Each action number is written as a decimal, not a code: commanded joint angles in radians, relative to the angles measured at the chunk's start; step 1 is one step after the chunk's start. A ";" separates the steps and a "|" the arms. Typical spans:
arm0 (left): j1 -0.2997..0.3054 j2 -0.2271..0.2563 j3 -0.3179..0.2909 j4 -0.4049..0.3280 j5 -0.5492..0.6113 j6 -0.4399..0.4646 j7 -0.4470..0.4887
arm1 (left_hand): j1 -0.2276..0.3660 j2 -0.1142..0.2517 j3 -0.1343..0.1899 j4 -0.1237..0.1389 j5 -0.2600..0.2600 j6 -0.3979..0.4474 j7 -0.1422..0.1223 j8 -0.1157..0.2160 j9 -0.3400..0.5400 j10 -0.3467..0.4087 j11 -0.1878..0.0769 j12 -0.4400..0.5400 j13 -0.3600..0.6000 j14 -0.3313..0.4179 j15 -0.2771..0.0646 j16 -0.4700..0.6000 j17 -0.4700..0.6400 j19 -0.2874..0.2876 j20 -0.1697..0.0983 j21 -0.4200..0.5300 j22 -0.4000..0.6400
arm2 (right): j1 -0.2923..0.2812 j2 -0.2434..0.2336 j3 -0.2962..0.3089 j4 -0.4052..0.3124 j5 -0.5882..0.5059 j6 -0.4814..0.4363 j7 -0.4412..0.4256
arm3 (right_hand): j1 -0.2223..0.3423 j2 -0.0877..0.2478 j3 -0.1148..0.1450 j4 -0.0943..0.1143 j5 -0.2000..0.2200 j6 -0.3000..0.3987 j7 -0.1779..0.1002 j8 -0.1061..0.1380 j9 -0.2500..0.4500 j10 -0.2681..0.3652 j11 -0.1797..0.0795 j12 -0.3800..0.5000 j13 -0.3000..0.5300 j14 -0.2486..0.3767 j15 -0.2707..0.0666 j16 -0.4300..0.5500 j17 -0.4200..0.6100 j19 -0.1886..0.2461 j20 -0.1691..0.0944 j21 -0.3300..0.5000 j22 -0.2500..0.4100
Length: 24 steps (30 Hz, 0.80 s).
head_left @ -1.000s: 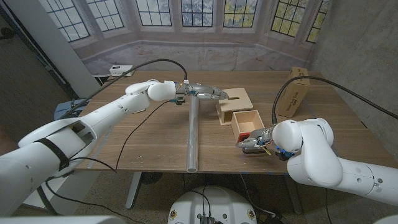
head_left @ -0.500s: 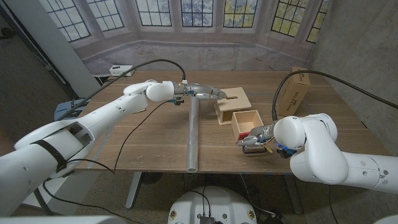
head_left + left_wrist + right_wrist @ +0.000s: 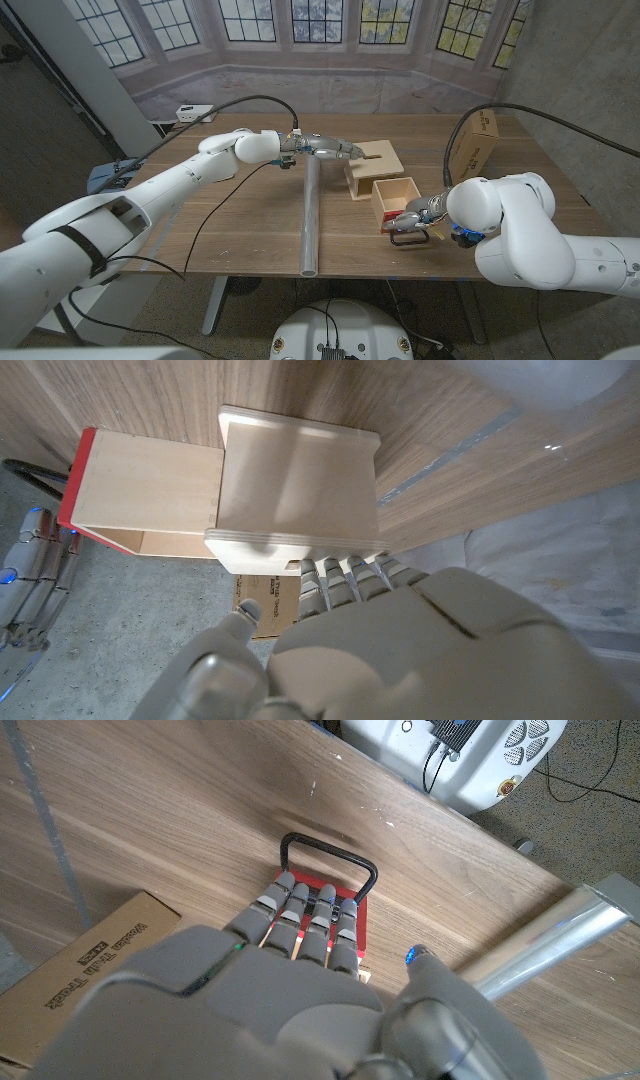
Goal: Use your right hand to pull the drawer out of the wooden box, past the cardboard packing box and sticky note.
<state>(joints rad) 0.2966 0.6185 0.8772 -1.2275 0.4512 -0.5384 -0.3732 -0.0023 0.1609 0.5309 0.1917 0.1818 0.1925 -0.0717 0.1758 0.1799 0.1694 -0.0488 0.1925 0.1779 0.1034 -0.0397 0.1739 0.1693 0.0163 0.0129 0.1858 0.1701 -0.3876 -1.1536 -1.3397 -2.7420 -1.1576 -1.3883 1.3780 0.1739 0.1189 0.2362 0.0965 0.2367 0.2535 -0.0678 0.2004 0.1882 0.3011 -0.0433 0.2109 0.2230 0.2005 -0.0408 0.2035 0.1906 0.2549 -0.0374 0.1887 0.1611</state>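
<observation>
Two hands are at work on the wooden tabletop (image 3: 250, 235). Right hand (image 3: 412, 213) sits at the near end of the drawer (image 3: 397, 197), fingers (image 3: 300, 920) laid over its red front and reaching toward the black wire handle (image 3: 330, 860); from the right wrist view they appear to rest on the front, not curl around the handle, though the contact is partly hidden, so whether it grips anything cannot be told. The drawer stands drawn out of the wooden box (image 3: 372, 160) toward the near edge, its open top showing, its far end touching the box. Left hand (image 3: 330, 148) presses against the far-left side of the box, fingers (image 3: 345, 572) lined along its edge, holding nothing within them. A metal tube (image 3: 311, 215) lies lengthwise just left of the box and drawer. The cardboard packing box (image 3: 473, 147) stands to the right, apart from the drawer.
</observation>
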 commanded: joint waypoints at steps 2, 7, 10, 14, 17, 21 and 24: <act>-0.020 -0.008 -0.010 0.020 -0.001 -0.022 0.029 | 0.003 0.009 -0.001 -0.006 0.003 -0.003 0.004 0.008 0.001 0.003 0.006 0.005 0.006 0.007 0.007 0.004 0.003 0.002 0.013 0.009 0.004 | 0.023 -0.021 0.018 -0.019 0.035 -0.008 0.000 | -0.007 0.000 0.008 0.002 0.005 0.008 0.004 0.000 0.002 0.005 0.003 0.000 0.002 0.009 -0.050 -0.003 0.003 0.008 -0.058 -0.002 0.005; -0.022 -0.004 -0.014 0.011 -0.003 -0.022 0.031 | 0.005 0.008 0.000 -0.007 0.003 -0.003 0.004 0.008 0.001 0.000 0.005 0.004 0.006 0.006 0.006 0.004 0.002 0.002 0.013 0.009 0.003 | -0.035 -0.010 0.094 -0.015 0.040 -0.008 0.000 | -0.007 0.000 0.009 0.002 0.005 0.008 0.004 0.000 0.002 0.004 0.003 0.000 0.002 0.010 -0.050 -0.003 0.003 0.009 -0.058 -0.002 0.005; -0.021 0.000 -0.019 0.001 -0.005 -0.021 0.032 | 0.006 0.008 0.001 -0.008 0.003 -0.003 0.004 0.008 0.001 0.001 0.003 0.004 0.006 0.006 0.005 0.004 0.002 0.003 0.013 0.009 0.003 | -0.043 -0.003 0.100 -0.012 0.025 -0.006 0.000 | -0.007 0.000 0.009 0.001 0.005 0.008 0.004 0.000 0.002 0.002 0.003 -0.001 0.002 0.010 -0.050 -0.003 0.003 0.010 -0.058 -0.002 0.005; -0.018 0.005 -0.027 -0.012 -0.007 -0.019 0.038 | 0.007 0.007 0.002 -0.010 0.003 -0.002 0.002 0.009 0.001 0.000 0.004 0.004 0.006 0.006 0.004 0.004 0.002 0.003 0.013 0.009 0.003 | -0.064 0.007 0.122 -0.005 0.011 0.004 0.000 | -0.007 0.000 0.010 0.001 0.005 0.008 0.005 0.000 0.002 0.002 0.004 -0.001 0.002 0.010 -0.050 -0.003 0.003 0.010 -0.057 -0.001 0.005; -0.018 0.007 -0.032 -0.020 -0.004 -0.019 0.044 | 0.009 0.007 0.004 -0.011 0.003 -0.002 0.002 0.009 0.001 -0.001 0.003 0.004 0.006 0.006 0.004 0.004 0.001 0.004 0.013 0.009 0.003 | -0.082 0.013 0.144 0.000 0.009 0.015 0.000 | -0.007 0.000 0.010 0.001 0.005 0.008 0.005 0.000 0.002 0.002 0.004 -0.001 0.002 0.010 -0.049 -0.003 0.003 0.011 -0.057 -0.001 0.005; -0.021 0.006 -0.035 -0.024 -0.001 -0.018 0.048 | 0.011 0.006 0.005 -0.013 0.003 -0.002 0.002 0.008 0.001 -0.001 0.002 0.004 0.006 0.006 0.003 0.004 0.001 0.004 0.013 0.009 0.002 | -0.115 0.022 0.183 0.010 0.006 0.033 0.000 | -0.007 -0.001 0.011 0.000 0.005 0.008 0.004 0.000 0.002 0.003 0.004 -0.001 0.002 0.011 -0.049 -0.003 0.003 0.012 -0.057 -0.001 0.005; -0.023 0.007 -0.039 -0.025 0.001 -0.021 0.053 | 0.012 0.006 0.006 -0.014 0.003 -0.002 0.002 0.008 0.000 -0.002 0.003 0.004 0.006 0.005 0.003 0.003 0.001 0.005 0.014 0.009 0.002 | -0.141 0.026 0.211 0.015 -0.003 0.042 0.000 | -0.007 -0.001 0.011 0.000 0.005 0.008 0.004 0.000 0.002 0.003 0.004 -0.001 0.002 0.010 -0.049 -0.003 0.003 0.012 -0.057 -0.001 0.005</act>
<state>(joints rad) 0.2807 0.6214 0.8544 -1.2349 0.4556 -0.5534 -0.3402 0.0014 0.1647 0.5310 0.1832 0.1818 0.1927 -0.0715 0.1760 0.1803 0.1677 -0.0460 0.1993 0.1816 0.1115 -0.0318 0.1749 0.1674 0.0270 0.0236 0.1861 0.1715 -0.4550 -1.1466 -1.2155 -2.7451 -1.1410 -1.3800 1.3779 0.1739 0.1189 0.2380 0.0946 0.2359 0.2535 -0.0678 0.2004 0.1881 0.3011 -0.0433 0.2110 0.2230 0.2004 -0.0408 0.2035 0.1908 0.2549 -0.0375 0.1887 0.1611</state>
